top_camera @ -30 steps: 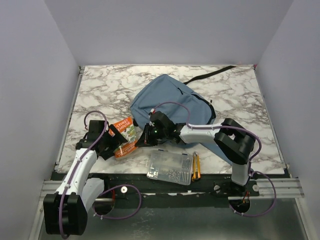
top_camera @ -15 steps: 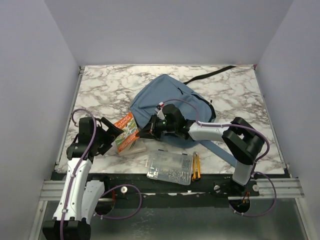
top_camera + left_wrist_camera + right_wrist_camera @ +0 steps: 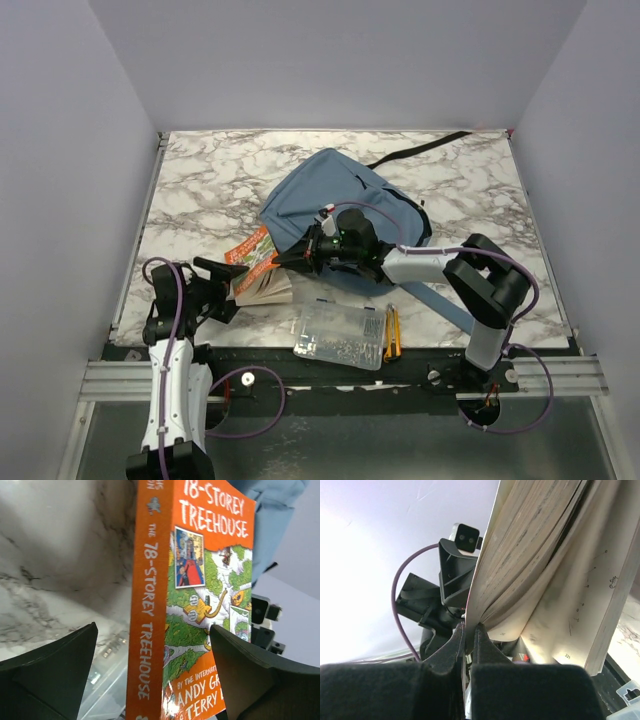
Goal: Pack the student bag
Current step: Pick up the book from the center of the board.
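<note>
The student bag (image 3: pixel 345 195), blue-grey, lies mid-table, and its fabric shows at the top right of the left wrist view (image 3: pixel 277 510). An orange paperback, the book (image 3: pixel 257 268), stands tilted just left of the bag with its pages fanning down. My right gripper (image 3: pixel 291 262) is shut on a few of the book's leaves (image 3: pixel 540 555) at their edge; the jaws (image 3: pixel 470 628) pinch the paper. My left gripper (image 3: pixel 222 282) is open, a little short of the book, whose spine and cover (image 3: pixel 200 605) fill the gap between the fingers (image 3: pixel 152 630) without touching them.
A clear plastic box (image 3: pixel 340 335) of small parts and an orange-yellow pen-like tool (image 3: pixel 391 333) lie at the table's front edge. The bag's black strap (image 3: pixel 420 150) trails to the back right. Walls close in on both sides.
The left arm has raised its gripper a little, still close to the book. The right gripper has raised the book's edge toward the bag, and the pages have fanned open.
</note>
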`<state>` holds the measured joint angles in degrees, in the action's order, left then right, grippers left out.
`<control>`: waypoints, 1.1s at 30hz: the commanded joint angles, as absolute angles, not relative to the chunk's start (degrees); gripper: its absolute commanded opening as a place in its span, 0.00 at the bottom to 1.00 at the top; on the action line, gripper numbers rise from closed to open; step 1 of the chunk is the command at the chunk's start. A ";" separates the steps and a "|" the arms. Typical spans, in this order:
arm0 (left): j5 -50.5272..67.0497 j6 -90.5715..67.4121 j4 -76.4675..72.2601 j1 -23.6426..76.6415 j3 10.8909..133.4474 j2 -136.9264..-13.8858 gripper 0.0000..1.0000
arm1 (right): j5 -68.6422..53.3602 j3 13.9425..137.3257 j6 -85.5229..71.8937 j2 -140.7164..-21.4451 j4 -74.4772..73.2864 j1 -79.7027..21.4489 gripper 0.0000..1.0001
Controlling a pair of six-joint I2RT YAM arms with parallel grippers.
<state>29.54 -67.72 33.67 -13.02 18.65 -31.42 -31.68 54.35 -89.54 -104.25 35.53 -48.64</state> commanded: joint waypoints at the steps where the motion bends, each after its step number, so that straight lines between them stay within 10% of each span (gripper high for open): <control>1: 38.67 -78.08 19.94 -13.36 14.56 -30.82 0.90 | -33.27 53.64 -92.45 -102.97 43.41 -48.18 0.00; 9: 38.61 -79.99 14.52 -13.36 13.77 -27.50 0.38 | -34.13 51.99 -88.48 -101.14 42.12 -48.24 0.00; 14: 34.86 -68.29 23.69 -13.32 23.10 -28.83 0.17 | -30.79 60.11 -62.71 -96.00 10.51 -48.25 0.52; 21: 32.32 -47.90 30.21 -10.37 40.25 -32.03 0.00 | -15.11 70.07 -31.23 -85.70 -22.92 -48.19 0.95; 33: 29.46 -8.82 40.12 29.46 70.58 -55.32 0.00 | -2.63 83.26 -5.22 -73.53 -38.98 -48.16 1.00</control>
